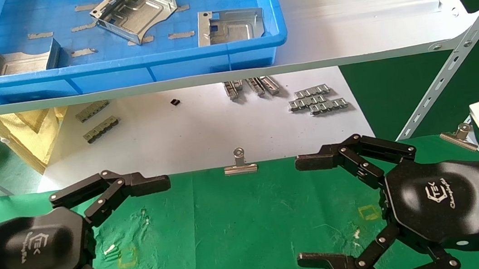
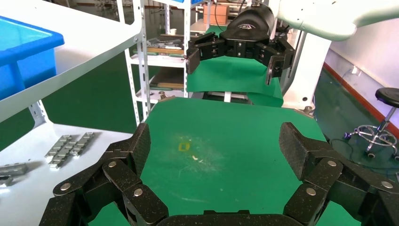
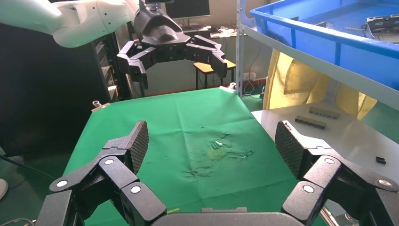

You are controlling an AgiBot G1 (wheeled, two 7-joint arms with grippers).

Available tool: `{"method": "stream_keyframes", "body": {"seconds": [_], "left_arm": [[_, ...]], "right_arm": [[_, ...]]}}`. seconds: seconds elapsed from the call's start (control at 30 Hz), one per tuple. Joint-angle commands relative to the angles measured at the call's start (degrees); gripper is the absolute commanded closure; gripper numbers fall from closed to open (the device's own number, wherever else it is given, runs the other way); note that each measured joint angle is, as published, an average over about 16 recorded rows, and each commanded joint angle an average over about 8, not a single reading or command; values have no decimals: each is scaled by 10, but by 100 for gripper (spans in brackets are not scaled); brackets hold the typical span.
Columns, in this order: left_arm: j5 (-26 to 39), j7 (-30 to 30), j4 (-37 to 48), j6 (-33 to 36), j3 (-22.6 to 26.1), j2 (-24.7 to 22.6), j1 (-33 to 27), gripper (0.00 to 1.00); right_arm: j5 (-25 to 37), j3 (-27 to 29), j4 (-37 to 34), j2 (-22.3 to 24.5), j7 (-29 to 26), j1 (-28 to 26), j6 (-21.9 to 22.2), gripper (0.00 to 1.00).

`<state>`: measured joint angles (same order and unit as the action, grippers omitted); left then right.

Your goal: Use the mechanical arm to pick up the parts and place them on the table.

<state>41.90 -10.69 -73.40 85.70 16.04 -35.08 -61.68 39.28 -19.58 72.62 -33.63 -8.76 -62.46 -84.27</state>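
Both grippers, left (image 1: pixel 173 227) and right (image 1: pixel 297 212), hovered spread wide and empty above the green table (image 1: pixel 241 225), well apart from the parts (image 1: pixel 135 12) in the blue tray (image 1: pixel 122 73).

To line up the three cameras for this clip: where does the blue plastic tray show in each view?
Head view: the blue tray fills the top left, on the white shelf board, with three parts inside.
Left wrist view: only a corner of it, at the upper left edge.
Right wrist view: its long wall along the upper right.
Shared landmark: the green table.
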Motion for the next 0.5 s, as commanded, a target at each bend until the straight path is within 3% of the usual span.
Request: {"method": "stream_keyframes", "body": {"seconds": [0.03,0.27,0.5], "left_arm": [[0,0,0,0,0,0,0,0],[0,0,0,0,0,0,0,0],[0,0,0,0,0,0,0,0]], "right_arm": [[0,0,0,0,0,0,0,0],[0,0,0,0,0,0,0,0],[0,0,0,0,0,0,0,88]]}}
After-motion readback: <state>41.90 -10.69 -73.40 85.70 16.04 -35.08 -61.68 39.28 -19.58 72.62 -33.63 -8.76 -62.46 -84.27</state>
